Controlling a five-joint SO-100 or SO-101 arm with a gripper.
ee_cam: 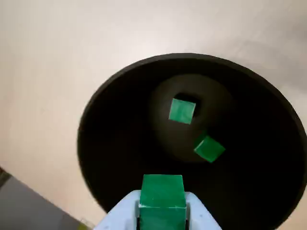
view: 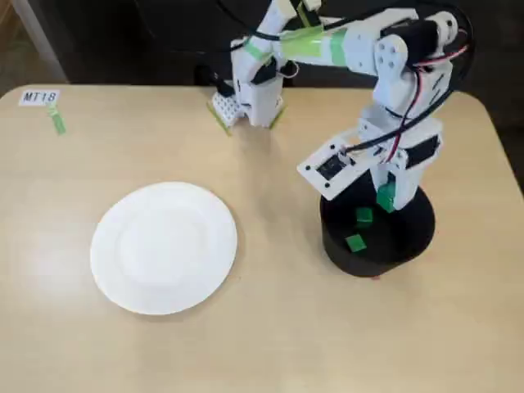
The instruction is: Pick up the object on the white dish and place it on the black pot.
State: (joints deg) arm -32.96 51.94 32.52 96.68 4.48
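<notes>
Above the black pot (view: 377,237), at the right of the fixed view, the tool (view: 385,199) hangs with its fingers clamped on a green cube (view: 385,198), which is only partly visible there under the white arm. Looking straight down, the wrist view shows that cube (ee_cam: 162,194) held over the pot's near rim, and two loose cubes (ee_cam: 182,110) (ee_cam: 209,148) lying apart inside. Only the fixed view shows the bare white dish (view: 164,247) well to the left on the surface (view: 262,344).
</notes>
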